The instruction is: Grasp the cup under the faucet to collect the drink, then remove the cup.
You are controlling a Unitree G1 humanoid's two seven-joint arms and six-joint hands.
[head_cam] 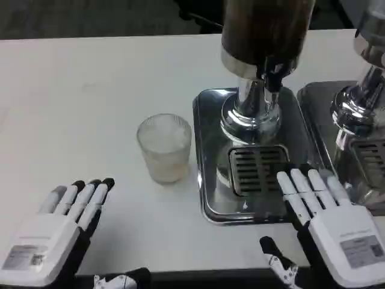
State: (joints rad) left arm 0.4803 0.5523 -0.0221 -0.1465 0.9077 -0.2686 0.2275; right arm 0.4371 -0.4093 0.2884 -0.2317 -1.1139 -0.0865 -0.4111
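Since the cup (164, 147) is not yet held, the grasping step is judged not to be started. It stands upright on the white table (90, 78), just left of the steel drip tray (207, 120), and not under the faucet (274, 75). Both hands are kept open and nothing is held: the left hand (57, 232) lies near the cup, below and left of it, while the right hand (331, 217) is stretched over the tray's front edge, beside the grate (255, 168). Next, the cup must be gripped and carried right onto the grate. The raised tray rim could catch its base, and a second dispenser (361, 102) is crowded at the tray's right.
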